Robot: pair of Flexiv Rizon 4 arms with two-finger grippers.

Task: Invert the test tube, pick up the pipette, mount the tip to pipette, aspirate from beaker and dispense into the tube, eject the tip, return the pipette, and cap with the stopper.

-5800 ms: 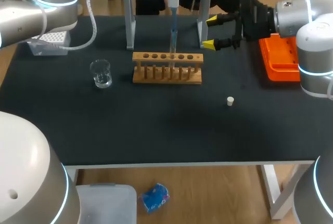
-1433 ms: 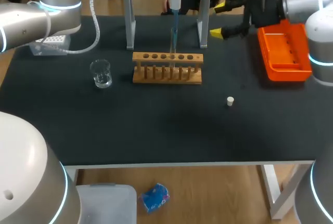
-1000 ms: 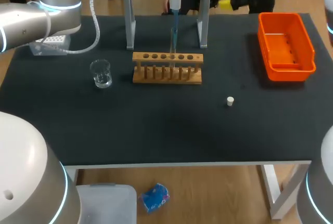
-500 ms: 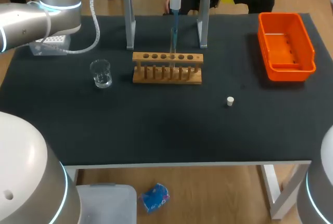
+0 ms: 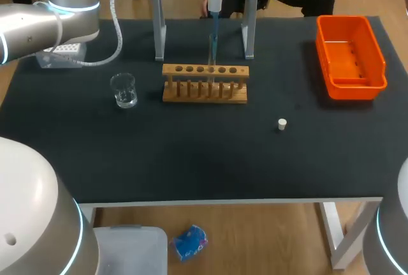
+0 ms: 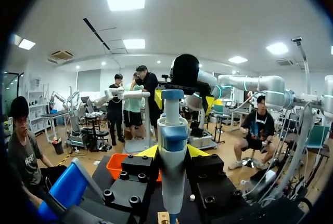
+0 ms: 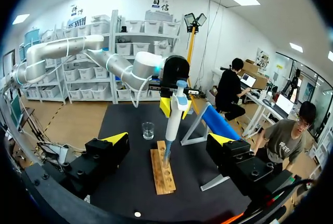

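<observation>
One pipette (image 5: 214,0), one beaker (image 5: 123,90), one rack (image 5: 204,83), one stopper (image 5: 282,123), one orange bin (image 5: 352,83)

On the black bench (image 5: 191,160), a wooden tube rack (image 5: 204,85) stands near the back edge, glass beaker (image 5: 123,90) left, orange plastic tray (image 5: 354,90) right.

Black table (image 5: 191,160); tan wooden rack (image 5: 204,83); orange bin (image 5: 357,90) (upper right); white stopper (image 5: 282,124); white-and-blue pipette (image 6: 172,177).
</observation>
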